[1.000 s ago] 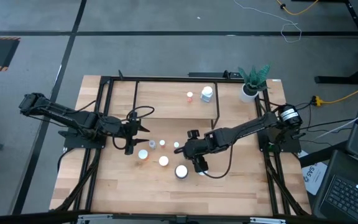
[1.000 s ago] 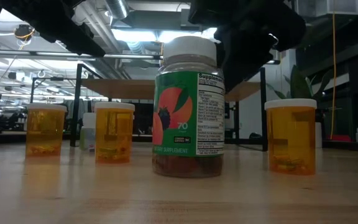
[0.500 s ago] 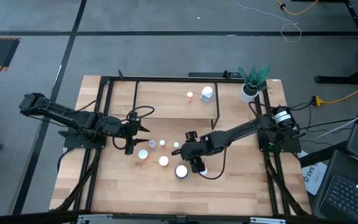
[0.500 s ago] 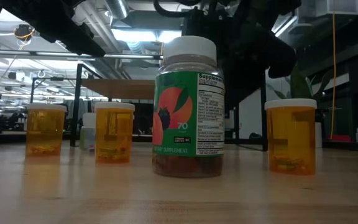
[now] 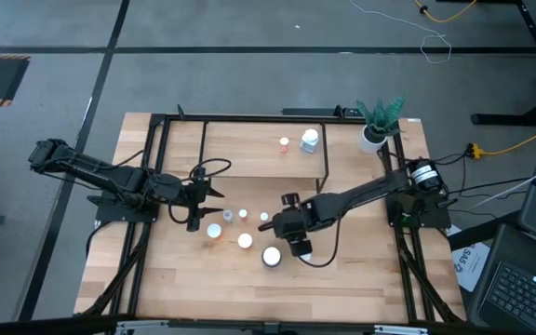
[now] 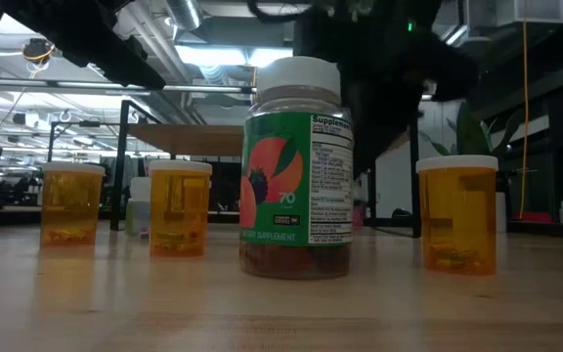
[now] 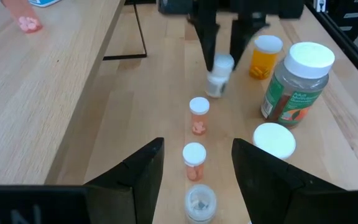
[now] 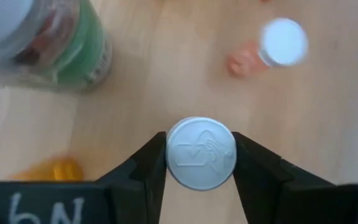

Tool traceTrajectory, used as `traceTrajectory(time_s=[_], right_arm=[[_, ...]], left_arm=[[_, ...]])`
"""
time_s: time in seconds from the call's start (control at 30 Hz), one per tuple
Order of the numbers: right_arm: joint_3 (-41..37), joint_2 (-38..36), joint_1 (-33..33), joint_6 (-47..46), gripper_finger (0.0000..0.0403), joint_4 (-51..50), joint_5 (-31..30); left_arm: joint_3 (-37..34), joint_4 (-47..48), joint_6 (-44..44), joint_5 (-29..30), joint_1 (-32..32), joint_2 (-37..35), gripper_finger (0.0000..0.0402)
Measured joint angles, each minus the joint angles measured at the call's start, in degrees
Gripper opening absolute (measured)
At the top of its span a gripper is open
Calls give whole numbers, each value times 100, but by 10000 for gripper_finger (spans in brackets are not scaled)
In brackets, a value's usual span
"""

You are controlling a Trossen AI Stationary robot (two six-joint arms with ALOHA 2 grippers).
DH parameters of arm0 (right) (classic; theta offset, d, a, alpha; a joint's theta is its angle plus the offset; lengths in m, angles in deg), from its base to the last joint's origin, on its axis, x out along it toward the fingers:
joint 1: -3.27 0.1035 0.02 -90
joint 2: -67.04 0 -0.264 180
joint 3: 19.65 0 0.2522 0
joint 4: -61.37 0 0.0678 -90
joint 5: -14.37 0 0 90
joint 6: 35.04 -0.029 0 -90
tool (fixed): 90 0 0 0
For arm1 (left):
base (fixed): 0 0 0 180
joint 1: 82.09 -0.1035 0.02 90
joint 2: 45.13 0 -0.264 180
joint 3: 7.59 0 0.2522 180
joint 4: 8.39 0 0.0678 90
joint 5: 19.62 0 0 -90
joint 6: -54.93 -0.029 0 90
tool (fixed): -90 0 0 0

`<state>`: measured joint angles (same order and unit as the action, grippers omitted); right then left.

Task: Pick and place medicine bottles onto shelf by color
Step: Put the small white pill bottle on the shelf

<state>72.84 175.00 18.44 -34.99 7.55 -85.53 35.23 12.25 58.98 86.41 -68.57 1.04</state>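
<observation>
- The right arm has shifted slightly over the last second, its right gripper (image 5: 293,244) staying over the cluster of bottles at mid-tabletop while the bottles themselves sit where they were.
- In the right wrist view the right gripper (image 8: 201,163) is clamped on a small white-capped bottle (image 8: 201,152), fingers (image 8: 145,168) pressed to either side of its cap (the left wrist view shows the same small bottle (image 7: 219,74) held between the dark fingers).
- The left gripper (image 5: 205,198) hangs at the left of the cluster, its fingers (image 7: 138,171) spread wide and holding nothing.
- A large green-labelled bottle (image 6: 298,166) stands nearest the low camera, just left of the right gripper, with amber bottles to each side: two on the left (image 6: 178,207) (image 6: 71,204) and one on the right (image 6: 456,213).
- Two small bottles (image 5: 310,140) (image 5: 284,143) already stand on the shelf (image 5: 240,140) at the far side of the tabletop (image 5: 184,288), with the potted plant (image 5: 378,121) at the far right corner.
</observation>
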Motion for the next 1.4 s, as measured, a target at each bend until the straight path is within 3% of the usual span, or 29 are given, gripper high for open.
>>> traceTrajectory(time_s=[0.23, 0.4, 0.8, 0.93, 1.17, 1.4], right_arm=[[1264, -15, -43, 278, 152, -1629, -746], [2454, -15, -334, 682, 152, -2361, -855], [5650, -24, -2038, 2068, 152, -2798, -859], [5377, -382, -2887, 2428, 152, -2395, -577], [5084, -277, -4270, 1975, 152, -2691, 1356], [3960, -149, -4788, 1964, 152, -2423, 1756]], left_arm=[[0, 4, -2, 2, 1, 2, 185], [0, 4, -2, 2, 0, 0, 185], [0, 7, -5, 0, 1, 0, 185], [0, 14, -20, 3, 0, 0, 185], [0, 16, -20, 2, 0, 0, 185], [0, 15, -20, 2, 0, 0, 185]])
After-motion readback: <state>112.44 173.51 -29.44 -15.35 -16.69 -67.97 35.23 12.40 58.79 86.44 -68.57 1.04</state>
